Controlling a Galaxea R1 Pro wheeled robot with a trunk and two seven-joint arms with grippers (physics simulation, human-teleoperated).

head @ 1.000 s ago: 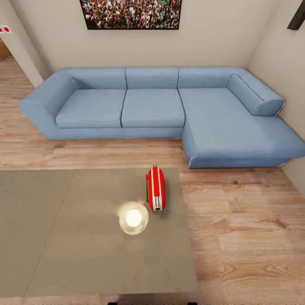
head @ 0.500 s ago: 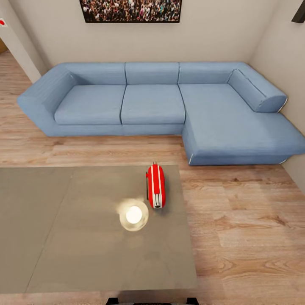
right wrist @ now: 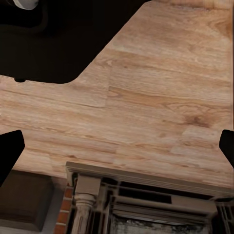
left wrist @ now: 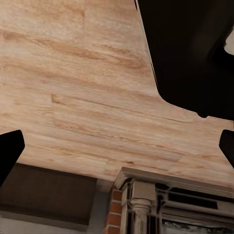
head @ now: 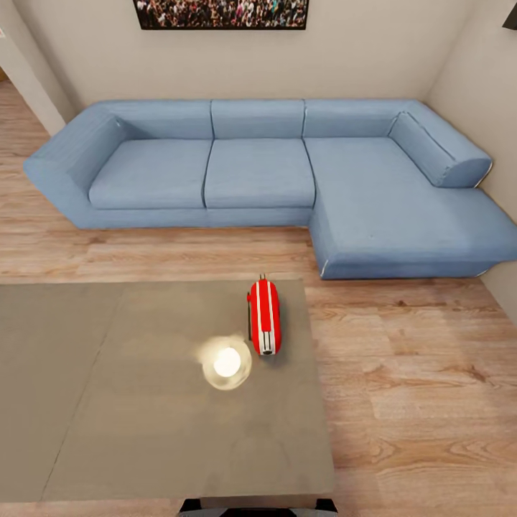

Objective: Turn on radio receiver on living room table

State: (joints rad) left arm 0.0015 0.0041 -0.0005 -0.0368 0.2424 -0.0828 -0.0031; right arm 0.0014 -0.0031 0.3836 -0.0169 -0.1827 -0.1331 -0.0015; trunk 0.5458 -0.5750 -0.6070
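Head view: radio receiver (head: 263, 317) upright, seemingly, on table (head: 143, 431).

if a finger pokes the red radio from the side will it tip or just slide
The radio receiver stands on a narrow edge, tall and thin, so a side poke up high would probably tip it. The table looks glossy, mirroring a lamp, so a low push may slide it. Its rounded shell looks rigid.

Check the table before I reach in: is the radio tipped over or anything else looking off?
Nothing stands out. The radio receiver stands on its narrow edge near the right side of the table, stripes up, intact. The bright round spot beside it looks like a lamp reflection in the glossy top, not a spill.
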